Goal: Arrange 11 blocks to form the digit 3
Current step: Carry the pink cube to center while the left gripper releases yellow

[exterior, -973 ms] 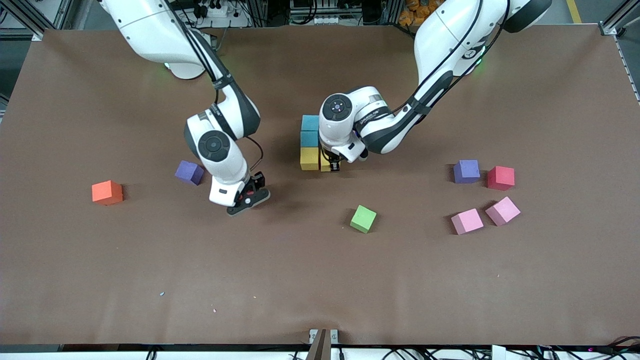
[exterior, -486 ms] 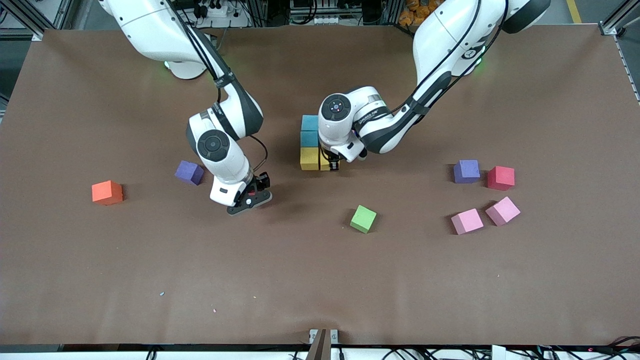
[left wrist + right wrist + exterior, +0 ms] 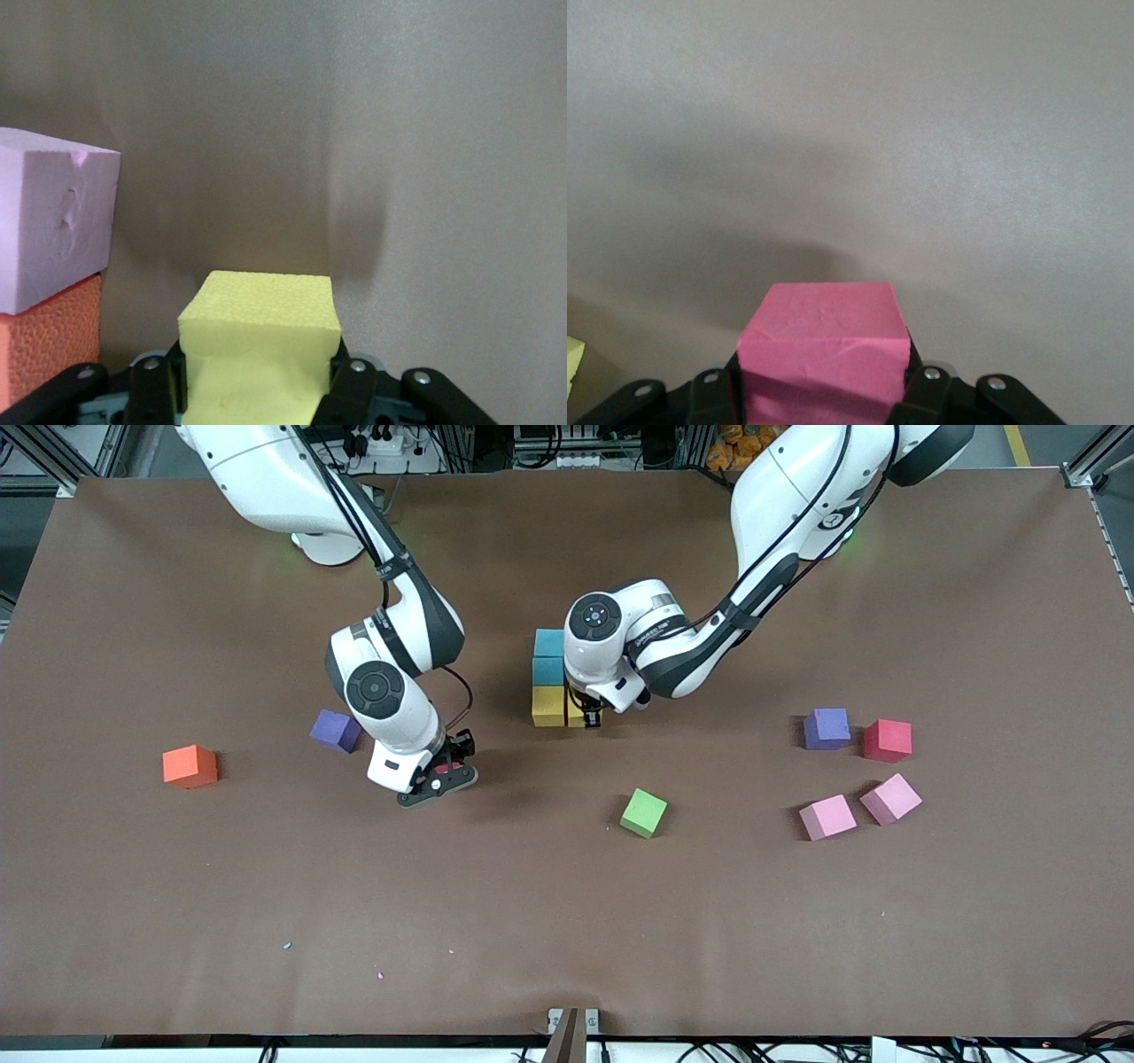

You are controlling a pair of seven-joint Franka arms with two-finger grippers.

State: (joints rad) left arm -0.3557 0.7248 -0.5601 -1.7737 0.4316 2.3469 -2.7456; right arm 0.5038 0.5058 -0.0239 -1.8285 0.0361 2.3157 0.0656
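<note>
Two teal blocks (image 3: pixel 549 643) (image 3: pixel 548 670) and a yellow block (image 3: pixel 547 705) form a column at mid-table. My left gripper (image 3: pixel 589 716) (image 3: pixel 261 363) is low beside that yellow block, shut on a second yellow block (image 3: pixel 575 710) (image 3: pixel 261 332). The left wrist view shows a pale purple block (image 3: pixel 53 221) and an orange block (image 3: pixel 44 341) close by; the front view hides them under the arm. My right gripper (image 3: pixel 438 773) (image 3: pixel 824 372) hangs over bare table toward the right arm's end, shut on a pink-red block (image 3: pixel 447 767) (image 3: pixel 824 341).
Loose blocks lie around. A purple (image 3: pixel 335 731) and an orange (image 3: pixel 189 766) one sit toward the right arm's end. A green one (image 3: pixel 644 812) lies nearer the front camera. Purple (image 3: pixel 827 729), red (image 3: pixel 887 740) and two pink (image 3: pixel 827 817) (image 3: pixel 890 798) ones sit toward the left arm's end.
The right arm has shifted a little with its block, the wrist turning slightly. The left gripper stays almost still beside the column with the yellow block.
</note>
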